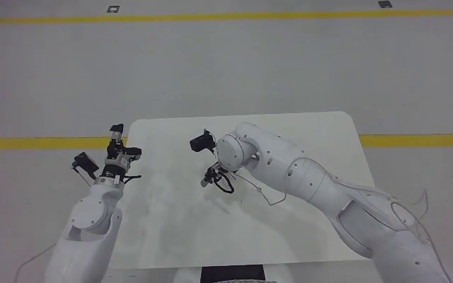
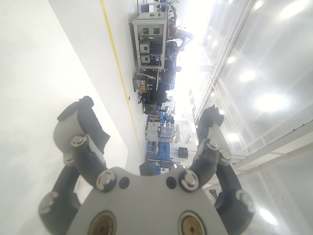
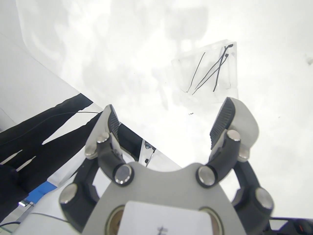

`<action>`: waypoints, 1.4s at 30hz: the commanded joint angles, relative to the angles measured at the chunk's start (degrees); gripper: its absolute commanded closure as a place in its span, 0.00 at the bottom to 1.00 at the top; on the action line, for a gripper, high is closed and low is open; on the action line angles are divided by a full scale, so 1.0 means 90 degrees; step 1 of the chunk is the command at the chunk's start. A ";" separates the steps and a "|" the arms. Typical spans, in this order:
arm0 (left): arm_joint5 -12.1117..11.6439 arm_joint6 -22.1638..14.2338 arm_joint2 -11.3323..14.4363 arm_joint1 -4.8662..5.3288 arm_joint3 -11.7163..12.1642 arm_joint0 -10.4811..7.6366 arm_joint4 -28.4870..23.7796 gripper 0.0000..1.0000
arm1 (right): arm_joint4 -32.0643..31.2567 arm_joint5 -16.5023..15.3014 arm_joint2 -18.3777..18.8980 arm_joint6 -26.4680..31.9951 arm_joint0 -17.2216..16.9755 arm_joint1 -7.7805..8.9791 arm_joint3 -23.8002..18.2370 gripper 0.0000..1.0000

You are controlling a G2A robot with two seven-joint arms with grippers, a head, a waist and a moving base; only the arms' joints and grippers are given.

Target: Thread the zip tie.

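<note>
Three black zip ties (image 3: 207,73) lie loose inside a small clear box (image 3: 227,50) on the white table (image 1: 177,226). My right gripper (image 3: 168,116) hangs above the table a short way from the box, open, with nothing between its ribbed pads (image 3: 220,119). From above, the right gripper (image 1: 211,175) is over the table's middle, pointing down. My left gripper (image 2: 146,113) is open and empty at the table's left edge (image 2: 80,69), aimed out across the floor. In the top view the left gripper (image 1: 120,145) stands at that left edge.
The big right arm (image 1: 318,184) crosses the right half of the table. A yellow floor line (image 1: 42,143) runs behind the table. Bare tabletop lies between the two grippers. A small dark fleck (image 3: 191,113) sits on the table near the box.
</note>
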 commanded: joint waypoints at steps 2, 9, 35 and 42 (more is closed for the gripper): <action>0.0000 0.0000 0.0000 0.0000 0.0000 0.0000 0.0000 0.00 | -0.0030 0.0084 -0.0022 -0.0047 -0.0027 -0.0067 0.0107 0.00; 0.0000 0.0000 0.0000 0.0000 0.0000 0.0000 0.0000 0.00 | 0.0024 0.0120 -0.0123 -0.0179 -0.0036 -0.0319 0.0606 0.00; 0.0000 0.0000 0.0000 0.0000 0.0000 0.0000 0.0000 0.00 | -0.0427 0.0287 -0.0053 -0.0370 -0.0137 -0.0493 0.0905 0.00; 0.0000 0.0000 0.0000 0.0000 0.0000 0.0000 0.0000 0.00 | -0.0730 0.0287 0.0129 -0.0212 -0.0192 -0.0520 0.0920 0.56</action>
